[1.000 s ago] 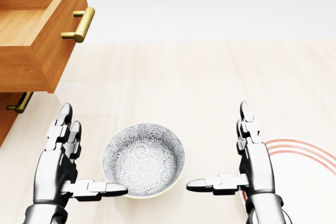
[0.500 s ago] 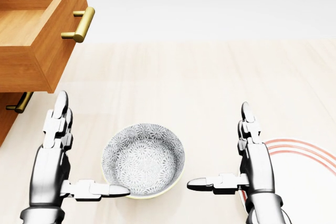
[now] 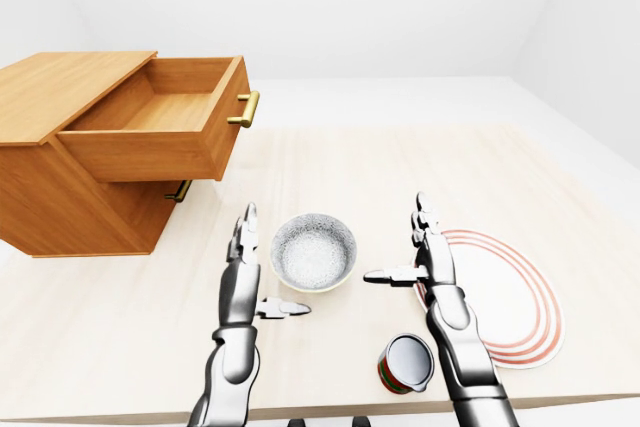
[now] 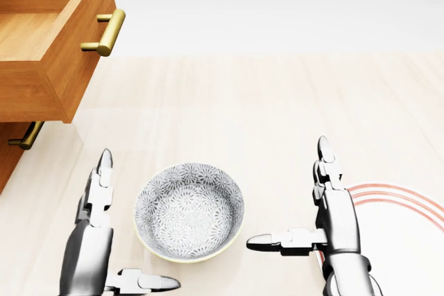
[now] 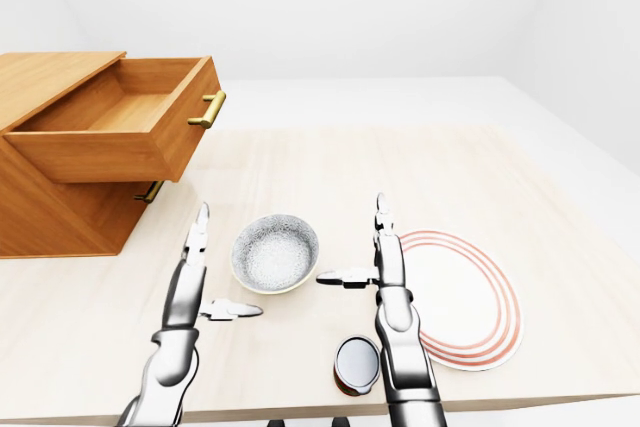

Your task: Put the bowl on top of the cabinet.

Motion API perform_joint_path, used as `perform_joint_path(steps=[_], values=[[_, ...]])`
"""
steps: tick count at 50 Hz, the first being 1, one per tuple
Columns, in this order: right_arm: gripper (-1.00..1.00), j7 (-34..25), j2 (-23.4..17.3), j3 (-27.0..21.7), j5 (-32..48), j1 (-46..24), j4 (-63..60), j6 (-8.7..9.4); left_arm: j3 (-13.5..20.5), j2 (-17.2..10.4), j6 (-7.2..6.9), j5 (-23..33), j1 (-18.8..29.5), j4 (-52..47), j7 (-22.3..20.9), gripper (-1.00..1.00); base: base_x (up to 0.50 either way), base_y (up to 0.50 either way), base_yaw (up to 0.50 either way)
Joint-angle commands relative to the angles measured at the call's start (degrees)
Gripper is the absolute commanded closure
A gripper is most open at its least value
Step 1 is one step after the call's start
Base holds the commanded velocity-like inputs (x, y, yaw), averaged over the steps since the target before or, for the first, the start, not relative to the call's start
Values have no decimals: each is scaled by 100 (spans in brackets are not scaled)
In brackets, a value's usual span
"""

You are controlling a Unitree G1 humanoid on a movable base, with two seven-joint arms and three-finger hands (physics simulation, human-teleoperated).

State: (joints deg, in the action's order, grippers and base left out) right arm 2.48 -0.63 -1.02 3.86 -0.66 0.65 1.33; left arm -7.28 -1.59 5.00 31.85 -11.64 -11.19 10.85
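Flanking the bowl (image 4: 189,211) with left hand (image 4: 90,247) and right hand (image 4: 336,223), fingers apart, holding nothing. Up-left to the cabinet (image 3: 60,87)

The left hand (image 3: 243,272) and right hand (image 3: 433,259) are polished silver-grey metal. Each has three blocky, segmented fingers (image 4: 326,168) with dark seams at the joints and rounded, darker tips. The forearms (image 3: 457,339) are smooth, glossy tubes, swelling out beyond a narrow wrist.
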Motion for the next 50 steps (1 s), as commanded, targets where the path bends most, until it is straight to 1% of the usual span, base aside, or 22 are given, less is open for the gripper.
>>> perform_joint_path(steps=[1,2,3,5,6,10,11,13,14,15,17,18,24,25,28,34,36,41,43,44,47,50], values=[[-100,15,2,13,10,-44,110,-29,-347,-52,0,1045,-250,210,822,-100,0,0,0],[-100,13,-1,9,8,-48,118,-32,-365,-64,0,1140,-252,217,897,-100,0,0,0],[-100,4,-5,-2,-8,-35,88,-23,-405,-78,0,1431,-250,313,1114,-100,0,0,0],[-100,2,-9,-11,-12,-26,69,-16,-448,-119,0,1700,-261,393,1373,-100,0,0,0],[-100,-3,-12,-20,-22,-16,27,7,-475,-145,0,2033,-265,458,1626,-100,0,0,0],[-100,-1,-4,-2,-8,-7,8,16,-569,-162,0,2331,-234,474,1893,-100,0,0,0],[-100,-3,-5,-3,-9,-7,14,9,-588,-163,0,2331,-231,485,1906,-100,0,0,0],[-100,-13,-11,-13,-17,13,-18,12,-634,-185,0,2713,-141,685,1915,-100,0,0,0],[-100,-17,-12,-18,-21,18,-32,20,-656,-200,0,2788,-117,742,1915,-100,0,0,0],[-100,-21,-16,-30,-32,11,-17,9,-682,-215,0,3062,-69,822,1915,-100,0,0,0],[-100,-21,-17,-33,-34,-6,14,-1,-723,-236,0,3180,-33,893,1915,-100,0,0,0],[-100,-15,-14,-27,-23,-13,35,-8,-747,-255,0,3379,-10,903,1915,-100,0,0,0],[-100,-21,-11,-16,-19,-4,25,-13,-906,-265,0,3722,135,1155,1915,-100,0,0,0],[-100,-22,-8,-9,-15,4,14,-13,-945,-273,0,3870,189,1231,1915,-100,0,0,0],[-100,-25,0,11,-2,24,-27,5,-1015,-275,0,4010,305,1382,1915,-100,0,0,0],[-100,-37,-1,9,-4,40,-60,6,-1101,-264,0,4044,378,1476,1915,-100,0,0,0],[-100,-36,3,16,3,55,-106,29,-1145,-218,0,4203,533,1813,1915,-100,0,0,0],[-100,-39,1,16,9,67,-113,16,-1215,-206,0,4479,666,2123,1915,-100,0,0,0],[-100,-39,1,16,10,68,-114,16,-1217,-206,0,4482,669,2130,1915,-100,0,0,0],[-100,-41,4,23,14,73,-126,19,-1234,-204,0,4586,731,2283,1915,-100,0,0,0],[-100,-40,6,26,18,71,-123,16,-1213,-203,0,4637,839,2500,1915,-100,0,0,0],[-100,-40,6,26,19,71,-123,16,-1209,-200,0,4643,844,2511,1915,-100,0,0,0]])
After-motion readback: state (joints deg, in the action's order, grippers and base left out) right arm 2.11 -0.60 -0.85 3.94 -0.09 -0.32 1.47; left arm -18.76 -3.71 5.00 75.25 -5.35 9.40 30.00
